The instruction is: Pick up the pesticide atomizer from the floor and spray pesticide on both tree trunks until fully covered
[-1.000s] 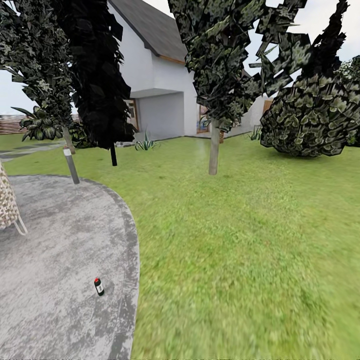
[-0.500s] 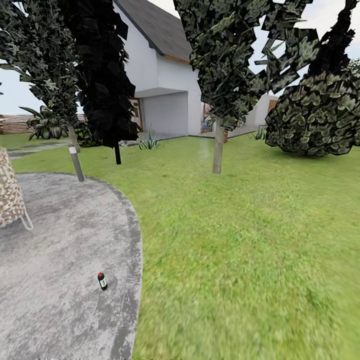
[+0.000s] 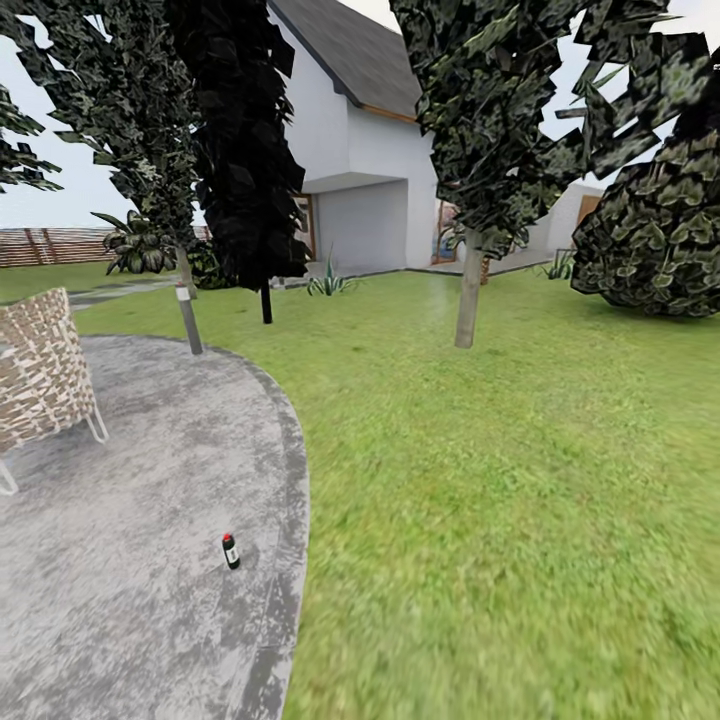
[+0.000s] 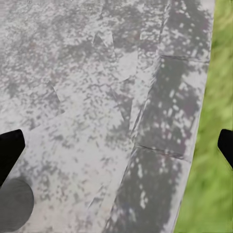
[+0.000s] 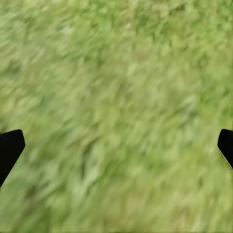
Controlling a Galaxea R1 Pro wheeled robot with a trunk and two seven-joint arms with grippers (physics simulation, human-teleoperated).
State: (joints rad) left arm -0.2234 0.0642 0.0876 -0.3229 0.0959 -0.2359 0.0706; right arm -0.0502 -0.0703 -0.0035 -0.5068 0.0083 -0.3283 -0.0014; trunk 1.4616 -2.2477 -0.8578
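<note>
Your view has panned left: atomizer (image 3: pixel 231 550) now nearer lower centre, unreached; both grippers' fingers (image 4: pixel 10 150) (image 5: pixel 10 148) spread, empty.

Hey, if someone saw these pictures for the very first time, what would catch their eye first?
Probably the tiny dark pesticide atomizer with its red top, standing alone on the grey concrete floor near its rounded edge. Beyond it, on the wide green lawn, a pale tree trunk rises under a dark leafy crown, in front of a white house. A woven chair sits at the left of the paving.
</note>
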